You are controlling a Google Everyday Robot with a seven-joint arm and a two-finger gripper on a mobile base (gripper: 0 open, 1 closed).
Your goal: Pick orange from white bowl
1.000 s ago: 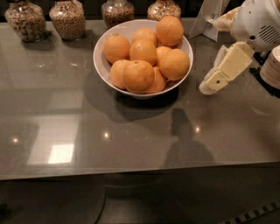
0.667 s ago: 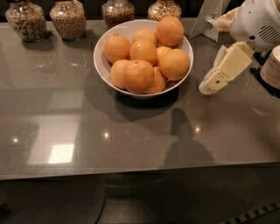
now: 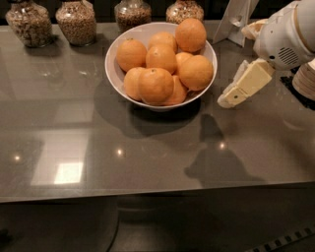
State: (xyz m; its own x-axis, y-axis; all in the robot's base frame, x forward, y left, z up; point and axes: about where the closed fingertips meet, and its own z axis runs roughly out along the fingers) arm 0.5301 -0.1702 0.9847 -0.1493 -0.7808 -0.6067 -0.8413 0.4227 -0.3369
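The white bowl [image 3: 114, 74] stands on the grey table, back centre, heaped with several oranges [image 3: 155, 85]. One orange [image 3: 190, 34] sits highest at the bowl's back right, and another [image 3: 196, 72] lies against the right rim. My gripper [image 3: 229, 98], cream-coloured on a white wrist, hangs just right of the bowl above rim height, angled down and to the left. It is a short gap from the rim, touches nothing and holds nothing.
Several glass jars of grain [image 3: 76, 22] line the table's back edge. A white stand [image 3: 236, 15] is behind the bowl to the right. A dark object [image 3: 305, 81] sits at the far right. The table's front edge [image 3: 147, 194] runs across the lower part of the view.
My gripper has shifted slightly left and down, nearer the bowl's right rim. The bowl and oranges have not moved.
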